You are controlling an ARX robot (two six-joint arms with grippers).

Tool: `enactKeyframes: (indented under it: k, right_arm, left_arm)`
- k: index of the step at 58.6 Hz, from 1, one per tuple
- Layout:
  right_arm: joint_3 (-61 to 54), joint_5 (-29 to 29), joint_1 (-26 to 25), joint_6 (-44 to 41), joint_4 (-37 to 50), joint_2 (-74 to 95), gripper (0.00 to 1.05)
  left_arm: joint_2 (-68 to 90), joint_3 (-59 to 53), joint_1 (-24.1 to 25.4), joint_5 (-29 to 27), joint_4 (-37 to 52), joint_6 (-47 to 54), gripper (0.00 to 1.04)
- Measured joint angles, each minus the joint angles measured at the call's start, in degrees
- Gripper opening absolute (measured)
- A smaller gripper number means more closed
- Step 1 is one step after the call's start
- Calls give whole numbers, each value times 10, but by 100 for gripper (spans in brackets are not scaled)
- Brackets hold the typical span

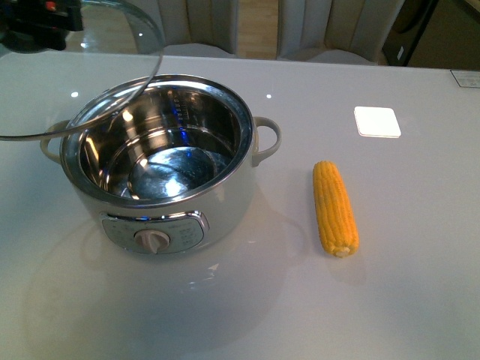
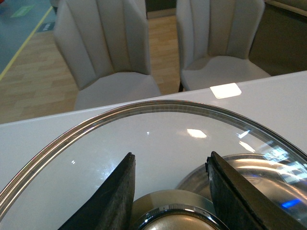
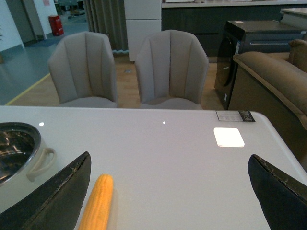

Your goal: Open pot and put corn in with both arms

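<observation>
The white pot (image 1: pixel 161 169) stands uncovered on the table, its shiny steel inside empty, dial to the front. My left gripper (image 1: pixel 34 30) at the far left is shut on the knob of the glass lid (image 1: pixel 112 67) and holds it tilted above the pot's left rim. In the left wrist view my left gripper (image 2: pixel 170 165) shows its fingers clamped on either side of the steel knob (image 2: pixel 168 213) of the lid (image 2: pixel 158 139). The yellow corn (image 1: pixel 334 208) lies on the table right of the pot. My right gripper (image 3: pixel 168 177) is open and empty above the table; the corn (image 3: pixel 97 202) lies by one finger.
A white square reflection of a ceiling light shows at the back right of the table. Grey chairs (image 3: pixel 124 69) stand behind the far edge. The pot's right loop handle (image 1: pixel 268 137) points toward the corn. A brown sofa (image 3: pixel 273 76) stands off to the right.
</observation>
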Motion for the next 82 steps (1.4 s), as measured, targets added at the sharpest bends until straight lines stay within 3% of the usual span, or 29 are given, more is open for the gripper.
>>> enactKeyframes:
  k: [25,38,55,82]
  right_arm:
    - [0,0,0,0,0,0,96]
    - [0,0,0,0,0,0,96]
    - [0,0,0,0,0,0,96]
    - [0,0,0,0,0,0,96]
  left_arm:
    - [14,-21,174,30,32,21,40]
    - [54,-23,234,49,57,27,40]
    - [147,-20,273,79,103,29,40]
    - [281,56,293,123,141,31,40]
